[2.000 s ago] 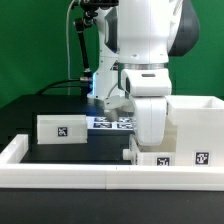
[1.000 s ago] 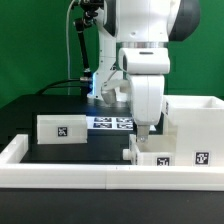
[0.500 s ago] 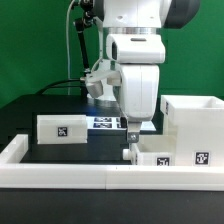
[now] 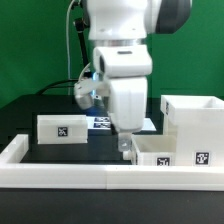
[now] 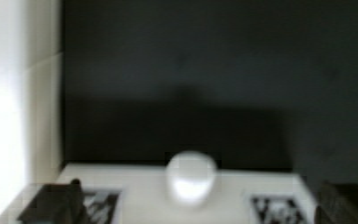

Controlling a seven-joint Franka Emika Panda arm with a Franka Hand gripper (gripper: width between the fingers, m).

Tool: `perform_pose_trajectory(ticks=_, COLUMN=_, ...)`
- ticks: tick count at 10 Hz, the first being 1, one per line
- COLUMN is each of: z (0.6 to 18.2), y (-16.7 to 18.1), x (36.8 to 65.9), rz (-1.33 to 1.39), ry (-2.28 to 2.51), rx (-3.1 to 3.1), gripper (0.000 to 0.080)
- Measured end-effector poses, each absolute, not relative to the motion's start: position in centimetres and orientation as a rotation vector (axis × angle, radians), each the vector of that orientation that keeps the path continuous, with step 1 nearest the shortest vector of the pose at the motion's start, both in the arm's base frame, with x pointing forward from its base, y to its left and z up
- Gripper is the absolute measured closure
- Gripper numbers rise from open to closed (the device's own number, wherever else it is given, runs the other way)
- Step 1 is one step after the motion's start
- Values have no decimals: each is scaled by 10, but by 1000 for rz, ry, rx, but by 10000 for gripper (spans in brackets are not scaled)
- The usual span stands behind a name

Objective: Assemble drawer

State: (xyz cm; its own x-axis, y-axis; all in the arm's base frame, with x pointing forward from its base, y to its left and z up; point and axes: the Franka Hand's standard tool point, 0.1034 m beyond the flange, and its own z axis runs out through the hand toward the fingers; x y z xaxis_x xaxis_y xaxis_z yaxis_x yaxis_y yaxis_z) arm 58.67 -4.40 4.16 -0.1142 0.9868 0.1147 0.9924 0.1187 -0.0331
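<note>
A flat green wall is standing behind a matte black table [image 4: 50, 105], and a long, low white rail [image 4: 60, 172] is edging its front. I am hanging my claw [image 4: 125, 143] low over that table. In the blurred wrist view my two dark fingers [image 5: 51, 200] are showing far apart, so the claw is standing spread and gripping nothing.

The drawer is lying around the claw in three smooth white plastic pieces:
- One large cube-like casing [image 4: 192, 118] is sitting to the exterior view's right of the claw, with its top open.
- One low rectangular box [image 4: 175, 152] is lying just beside the claw on that same side, showing one square black-and-white tag.
- A second low box [image 4: 62, 128] is resting well apart on the exterior view's left, showing one tag.

The marker board [image 4: 98, 123] is lying flat just behind the claw, with my arm hiding part of it.
</note>
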Motion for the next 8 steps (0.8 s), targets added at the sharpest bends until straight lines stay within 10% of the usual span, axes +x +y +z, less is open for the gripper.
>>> perform_pose_trajectory(ticks=8, z=24, y=-39, x=586, rz=-188, ry=-2190, rx=-1968, gripper=150)
